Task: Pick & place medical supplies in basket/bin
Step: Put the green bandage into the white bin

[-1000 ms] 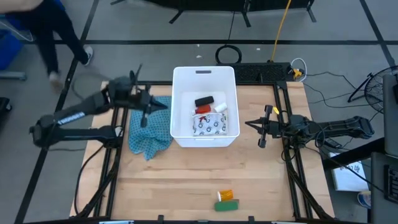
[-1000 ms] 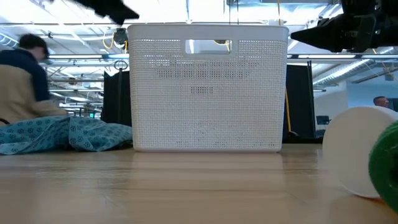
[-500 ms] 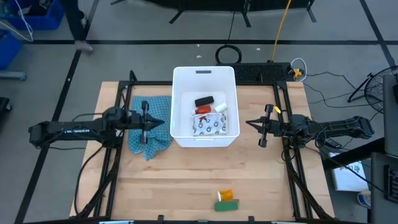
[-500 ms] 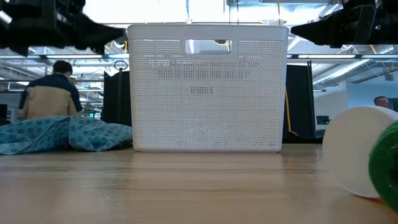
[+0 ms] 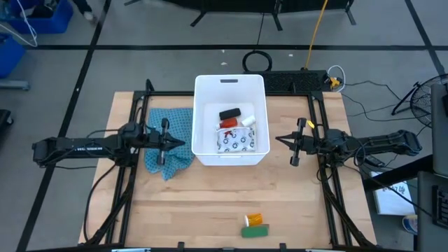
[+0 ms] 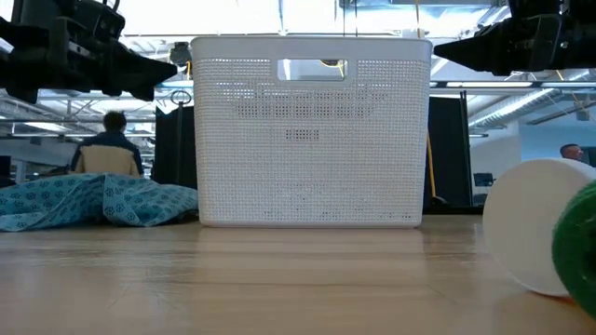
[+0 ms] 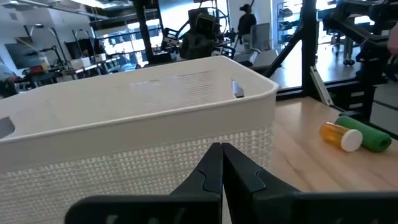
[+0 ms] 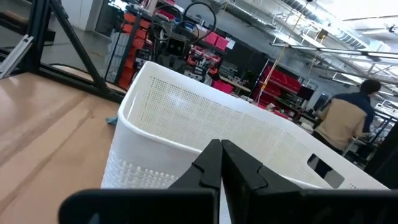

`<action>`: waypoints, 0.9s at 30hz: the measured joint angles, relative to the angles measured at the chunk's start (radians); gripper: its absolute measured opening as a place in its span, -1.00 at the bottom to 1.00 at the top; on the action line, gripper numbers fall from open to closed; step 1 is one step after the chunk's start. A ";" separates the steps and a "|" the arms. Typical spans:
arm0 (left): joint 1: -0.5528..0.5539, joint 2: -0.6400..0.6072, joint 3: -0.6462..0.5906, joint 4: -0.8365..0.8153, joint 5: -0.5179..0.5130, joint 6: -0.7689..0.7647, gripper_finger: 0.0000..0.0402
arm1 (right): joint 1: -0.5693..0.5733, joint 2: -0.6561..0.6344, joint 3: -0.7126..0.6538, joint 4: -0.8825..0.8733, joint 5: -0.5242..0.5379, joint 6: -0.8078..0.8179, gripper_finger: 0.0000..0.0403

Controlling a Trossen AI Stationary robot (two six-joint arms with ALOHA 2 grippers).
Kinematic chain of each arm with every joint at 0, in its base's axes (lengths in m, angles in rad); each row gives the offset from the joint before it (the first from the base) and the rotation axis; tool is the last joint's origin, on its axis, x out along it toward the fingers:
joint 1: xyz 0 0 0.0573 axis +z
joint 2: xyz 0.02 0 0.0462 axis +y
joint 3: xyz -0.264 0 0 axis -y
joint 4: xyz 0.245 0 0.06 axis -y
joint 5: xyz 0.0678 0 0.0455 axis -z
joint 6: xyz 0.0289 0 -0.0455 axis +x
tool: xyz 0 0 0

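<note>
The white tub (image 5: 260,89) stands at the table's middle and holds a black packet (image 5: 229,113), a red bottle (image 5: 228,124), a white cylinder (image 5: 248,121) and a white pouch with a dark pattern (image 5: 234,142). An orange vial (image 5: 253,219) and a green packet (image 5: 255,229) lie on the table near its near edge; they also show in the left wrist view, the vial (image 7: 339,135) and the packet (image 7: 368,134). My left gripper (image 5: 183,143) is shut and empty, left of the tub, at rim height above the cloth. My right gripper (image 5: 278,138) is shut and empty, right of the tub.
A teal checked cloth (image 5: 168,140) lies crumpled on the table against the tub's left side. Black frame rails run along the table's left and right sides. Bare wood lies between the tub and the vial. A person (image 6: 107,154) stands in the room beyond.
My left gripper has swung from the table's far left toward the near edge and slightly away from the tub, and has come down to rim height. It now points level at the tub's left wall. The person behind the table has walked away.
</note>
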 joint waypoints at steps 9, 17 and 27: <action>-0.001 0.000 0.000 -0.004 -0.001 -0.006 -0.99 | 0.000 -0.001 0.000 0.008 0.006 -0.033 -1.00; -0.001 0.001 0.000 -0.003 -0.018 -0.006 -0.87 | 0.002 -0.001 0.000 0.042 0.004 0.060 -1.00; -0.001 0.001 0.000 -0.002 -0.080 -0.063 -0.88 | 0.263 0.252 0.284 -0.253 0.171 0.047 -1.00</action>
